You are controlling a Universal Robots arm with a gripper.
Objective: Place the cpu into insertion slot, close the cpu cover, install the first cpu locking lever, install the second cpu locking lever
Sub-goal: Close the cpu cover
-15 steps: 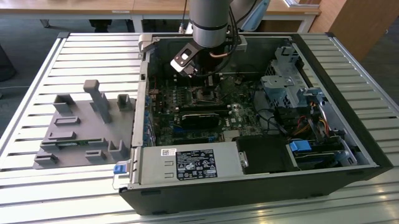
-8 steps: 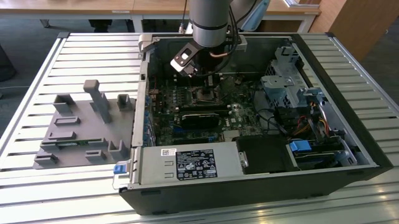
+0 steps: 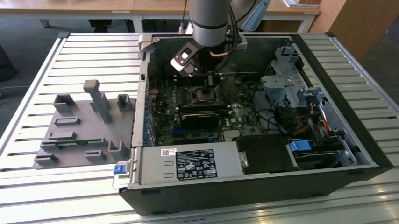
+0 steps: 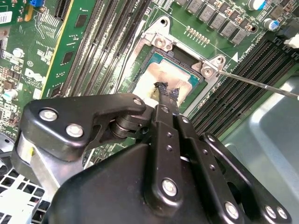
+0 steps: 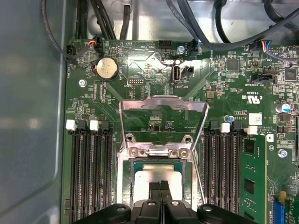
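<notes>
The cpu (image 5: pixel 145 181), a flat silver-grey square, lies in the insertion slot (image 3: pixel 204 96) on the motherboard. My gripper (image 5: pixel 160 187) is shut, its black fingertips (image 4: pixel 164 91) pressed together and resting on or just above the cpu (image 4: pixel 145 80). The cpu cover (image 5: pixel 161 100), a thin silvery frame with a square window, stands flipped open beyond the slot. A thin metal locking lever (image 4: pixel 261 85) sticks out from the slot's corner, unlatched. In the exterior view the arm reaches down into the open computer case, with the gripper (image 3: pixel 208 80) over the slot.
Black memory slots (image 5: pixel 88 172) flank the socket, with a green memory module (image 5: pixel 247 177) on one side. A coin battery (image 5: pixel 106 69) and cables (image 5: pixel 205 32) lie beyond the cover. A black card (image 3: pixel 199 119), power supply (image 3: pixel 187 163) and drive cage (image 3: pixel 287 88) fill the case. A grey fixture (image 3: pixel 81 126) sits outside.
</notes>
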